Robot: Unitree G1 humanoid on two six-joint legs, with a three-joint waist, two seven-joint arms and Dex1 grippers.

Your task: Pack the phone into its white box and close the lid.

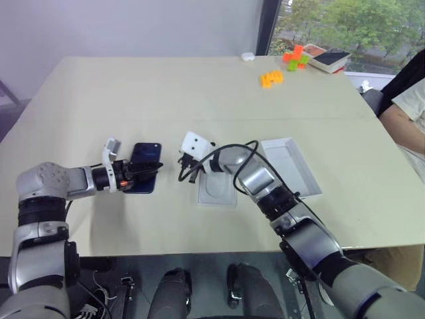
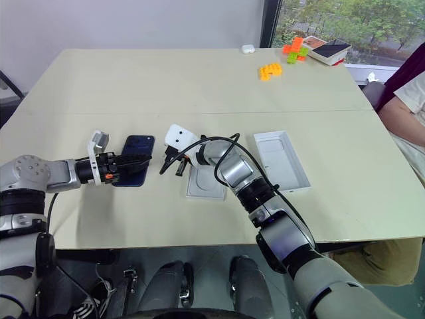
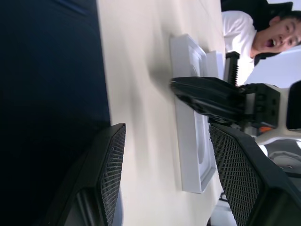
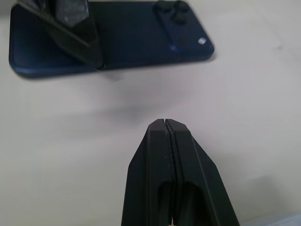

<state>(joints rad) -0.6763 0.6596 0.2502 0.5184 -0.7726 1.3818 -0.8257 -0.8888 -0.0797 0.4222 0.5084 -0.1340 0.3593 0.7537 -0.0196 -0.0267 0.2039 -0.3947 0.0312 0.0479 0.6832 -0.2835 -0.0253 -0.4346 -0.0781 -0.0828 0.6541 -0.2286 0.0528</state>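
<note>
Phone [image 1: 144, 167] lies flat on the table [image 1: 166, 93], camera cluster up, not yet in any box. The left gripper [image 1: 147, 174] is over its middle with fingers apart; one finger [image 4: 70, 28] lies over the phone's back and the other seems to sit beside its edge, so I judge it is lining up a grasp rather than holding; whether a pad already touches I cannot tell. The right gripper [image 4: 165, 125] has its fingers pressed together on nothing, its tip hanging over bare table just beside the phone's long side, perhaps ready to brace or nudge it. Behind that wrist a white box base with an oval recess lies flat, and further to the right an open white tray, which I take for the lid [image 1: 295, 167], stands empty and well apart from the phone. Far across the table sit orange and green blocks [image 1: 272, 78] and a book [image 1: 330, 60]; a person [image 1: 406, 119] sits at the right edge. So packing has barely begun: the phone must be lifted, carried across, laid in the box and the lid fitted.
</note>
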